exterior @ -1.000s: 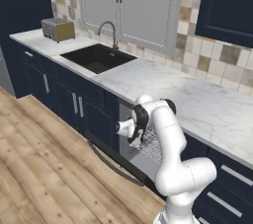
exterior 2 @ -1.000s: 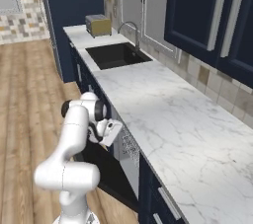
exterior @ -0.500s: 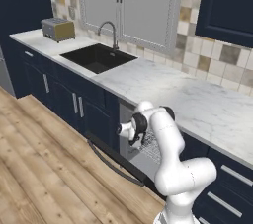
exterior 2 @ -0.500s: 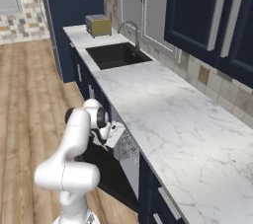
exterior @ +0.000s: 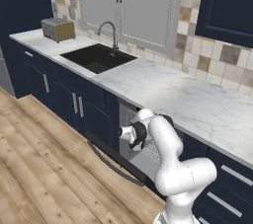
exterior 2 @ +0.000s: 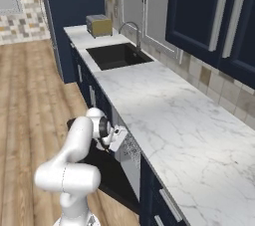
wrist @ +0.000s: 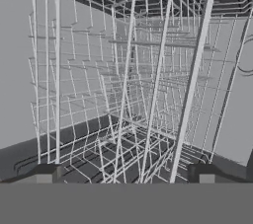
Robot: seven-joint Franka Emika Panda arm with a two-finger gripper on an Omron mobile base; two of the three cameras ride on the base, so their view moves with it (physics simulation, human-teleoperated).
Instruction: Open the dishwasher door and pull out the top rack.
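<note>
In the left base view, the white arm is reaching its hand into the dishwasher opening under the marble worktop, while the dishwasher door is lying folded down over the wooden floor, its bar handle at the outer edge. In the right base view, the hand is sitting at the front of the top rack, whose grey mesh is showing just under the worktop edge, above the lowered door. In the hand view, the two fingertips are standing wide apart, with wires of the top rack rising between them.
</note>
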